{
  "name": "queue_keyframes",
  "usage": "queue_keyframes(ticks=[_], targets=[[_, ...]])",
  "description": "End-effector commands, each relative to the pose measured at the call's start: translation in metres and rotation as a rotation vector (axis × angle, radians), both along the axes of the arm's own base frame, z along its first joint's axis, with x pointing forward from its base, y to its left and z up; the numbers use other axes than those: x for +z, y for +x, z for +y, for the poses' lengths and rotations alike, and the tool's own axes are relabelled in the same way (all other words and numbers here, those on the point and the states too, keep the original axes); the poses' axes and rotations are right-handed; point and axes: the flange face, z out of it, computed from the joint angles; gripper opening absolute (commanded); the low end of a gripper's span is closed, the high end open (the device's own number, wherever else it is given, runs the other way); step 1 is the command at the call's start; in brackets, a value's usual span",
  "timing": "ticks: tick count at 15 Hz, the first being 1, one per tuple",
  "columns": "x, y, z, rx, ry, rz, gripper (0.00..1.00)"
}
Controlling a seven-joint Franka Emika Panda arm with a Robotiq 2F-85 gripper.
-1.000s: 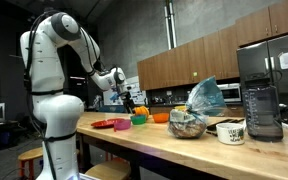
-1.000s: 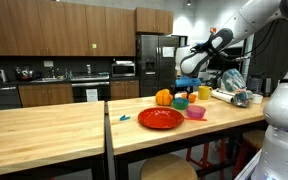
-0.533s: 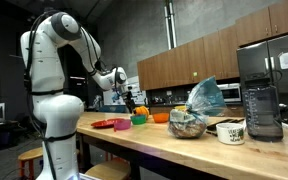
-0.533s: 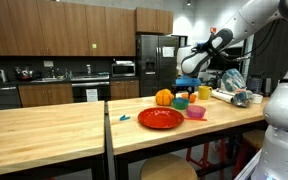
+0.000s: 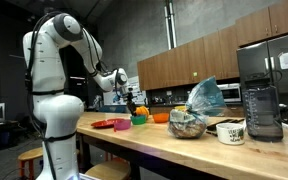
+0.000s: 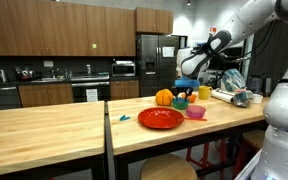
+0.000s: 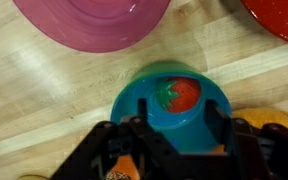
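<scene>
Open claw (image 7: 177, 122) held over a small red strawberry-shaped piece (image 7: 182, 95) in a teal plastic bowl (image 7: 144, 85)

On the pale wooden counter (image 7: 44, 100), a pink plastic bowl (image 7: 89, 20) is seen at upper left in the wrist view; just beside it the teal bowl is centred, with the strawberry piece lying inside it; the claw's fingers stand apart above the bowl, either side of the piece, and nothing is gripped; a red plate (image 7: 284, 15) is seen at upper right and an orange rounded object (image 7: 269, 125) at lower right. The piece is judged light, smooth and probably slippery, likely a rigid toy; it would best be taken across its widest part, with the fingers kept clear of the bowl's wall.
</scene>
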Motion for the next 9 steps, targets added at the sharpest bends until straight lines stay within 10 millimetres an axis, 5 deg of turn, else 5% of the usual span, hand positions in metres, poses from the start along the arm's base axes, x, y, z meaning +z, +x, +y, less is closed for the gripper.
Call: queue_keyframes(ticks=[1, 7, 8, 9], targets=[[-0.005, 0.009, -0.002, -0.007, -0.003, -0.007, 0.41], [-0.016, 0.014, 0.000, 0.000, 0.005, 0.010, 0.58], [-0.018, 0.015, -0.001, 0.000, 0.005, 0.014, 0.52], [-0.019, 0.015, -0.001, -0.001, 0.007, 0.017, 0.28]])
